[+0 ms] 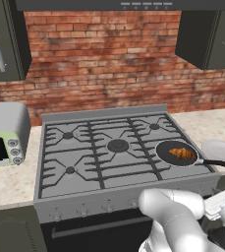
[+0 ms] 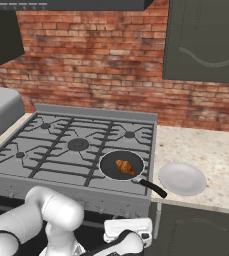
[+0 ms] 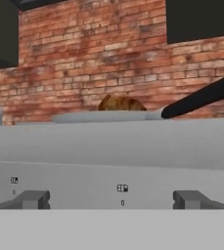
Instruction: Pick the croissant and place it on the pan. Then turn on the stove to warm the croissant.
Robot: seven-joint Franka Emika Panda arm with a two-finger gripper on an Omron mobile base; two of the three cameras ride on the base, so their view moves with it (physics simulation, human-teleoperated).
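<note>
The golden-brown croissant [image 1: 182, 153] [image 2: 124, 167] lies inside the small black pan [image 1: 167, 146] [image 2: 108, 164], which sits on the front right burner of the grey stove [image 1: 118, 145] [image 2: 78, 145]. The pan's long handle [image 1: 217, 163] [image 2: 153, 188] juts out over the counter to the right. My gripper [image 3: 111, 200] is open, low in front of the stove's front panel [image 3: 108, 166], with nothing between its fingers [image 3: 33, 199]. In the hand view the croissant [image 3: 121, 103] peeks over the pan rim [image 3: 99, 116], and the handle [image 3: 201, 96] rises to the right.
A white plate [image 2: 182, 178] [image 1: 221, 149] rests on the counter right of the stove. A grey-and-green toaster oven [image 1: 5, 133] stands on the left counter. Small knobs [image 1: 83, 212] line the stove front, and knob markings [image 3: 122, 188] show on the panel. Brick wall and dark cabinets are behind.
</note>
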